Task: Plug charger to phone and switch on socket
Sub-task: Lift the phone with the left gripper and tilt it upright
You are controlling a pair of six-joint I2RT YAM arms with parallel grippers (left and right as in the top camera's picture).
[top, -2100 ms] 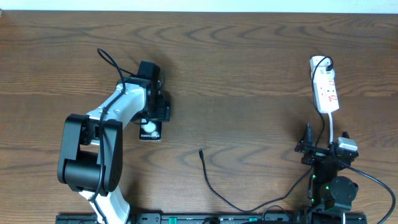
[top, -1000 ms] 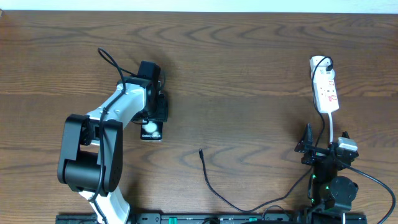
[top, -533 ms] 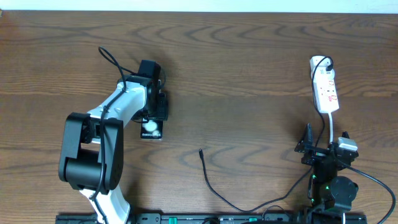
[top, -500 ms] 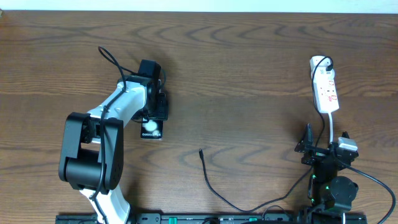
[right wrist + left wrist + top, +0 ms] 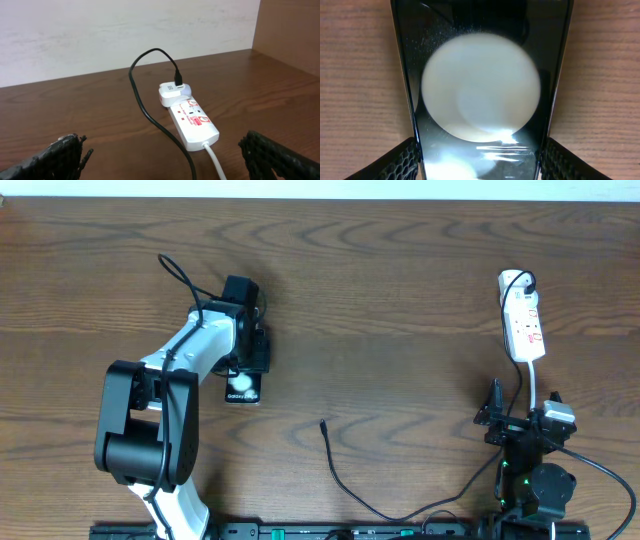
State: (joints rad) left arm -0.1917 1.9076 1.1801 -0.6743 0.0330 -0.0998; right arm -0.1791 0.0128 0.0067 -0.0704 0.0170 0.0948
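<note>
The black phone [image 5: 242, 388] lies flat on the wooden table at the left, with a white circle and white lettering on its face. My left gripper [image 5: 252, 358] is down over its far end. In the left wrist view the phone [image 5: 480, 85] fills the frame, and my left gripper's [image 5: 480, 152] two fingers press against its two long edges. The charger cable's plug tip [image 5: 323, 423] lies loose on the table in the middle. The white socket [image 5: 522, 320] lies at the far right and also shows in the right wrist view [image 5: 192, 122]. My right gripper [image 5: 522, 412] [image 5: 161, 142] is open and empty, short of the socket.
A white adapter [image 5: 172, 92] sits in the socket's far end with the black cable [image 5: 150, 115] looping out of it. The strip's white cord [image 5: 533, 380] runs back toward my right arm. The black cable [image 5: 380, 515] trails along the table's front edge.
Almost nothing. The left gripper and the phone have shifted very slightly. The right arm, cable and socket have not moved.
</note>
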